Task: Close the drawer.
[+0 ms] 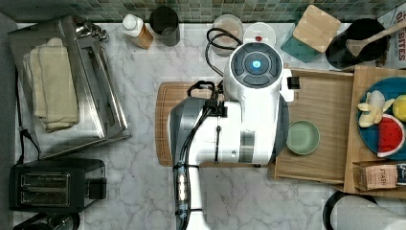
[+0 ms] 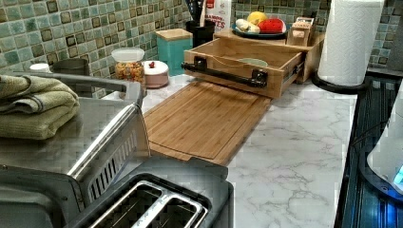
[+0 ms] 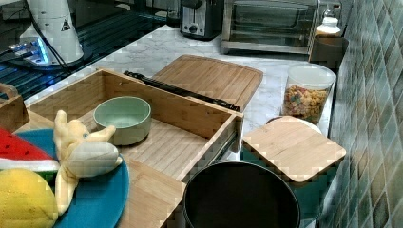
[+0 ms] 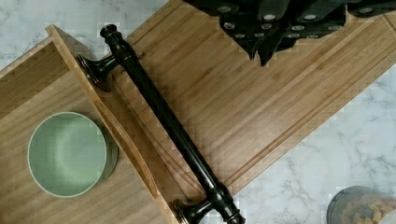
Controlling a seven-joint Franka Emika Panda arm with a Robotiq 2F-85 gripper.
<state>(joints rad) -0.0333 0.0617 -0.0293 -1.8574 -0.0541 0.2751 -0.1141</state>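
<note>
Marble bench carries your wooden drawer, pulled well out over the far end of the cutting board in the left view, so closing is wholly ahead. Its dark bar handle is untouched. A green bowl sits inside. Your hand hovers above the board, holding nothing; its fingers are closed.

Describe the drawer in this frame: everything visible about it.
The drawer is a shallow light-wood box with thin raised walls, pulled open from a wooden stand. A long dark bar handle on two mounts runs across its front panel. One pale green bowl sits on its slatted floor. The front reaches over the edge of a cutting board lying on the marble counter. Nothing grips the handle.
</note>
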